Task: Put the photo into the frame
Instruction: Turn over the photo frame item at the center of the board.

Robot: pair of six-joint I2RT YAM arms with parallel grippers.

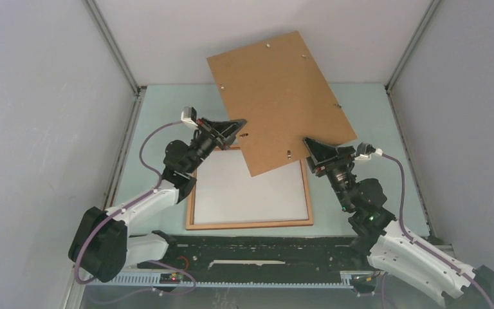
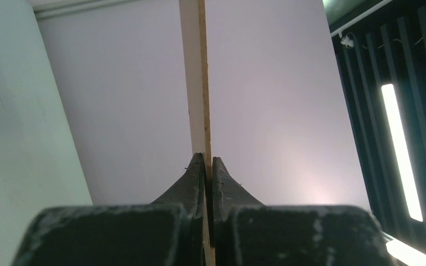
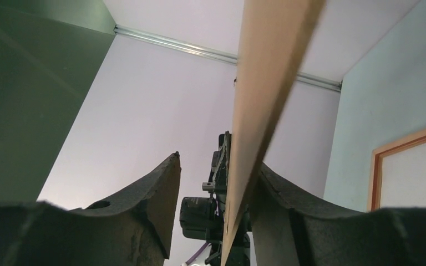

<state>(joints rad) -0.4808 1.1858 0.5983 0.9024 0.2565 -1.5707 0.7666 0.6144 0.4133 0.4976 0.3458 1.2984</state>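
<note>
Clamped edgewise in the left hand (image 2: 206,163), seemingly only straddled by the half-parted right hand (image 1: 310,145), the backing board (image 1: 282,100) may be dropped onto the frame (image 1: 309,193).

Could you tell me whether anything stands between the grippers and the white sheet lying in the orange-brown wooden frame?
Yes: the flat brown backing board, pinched by the left gripper with the right gripper open around its edge, hangs over the far right corner of the wooden frame. The rest of the white sheet lies uncovered.
</note>
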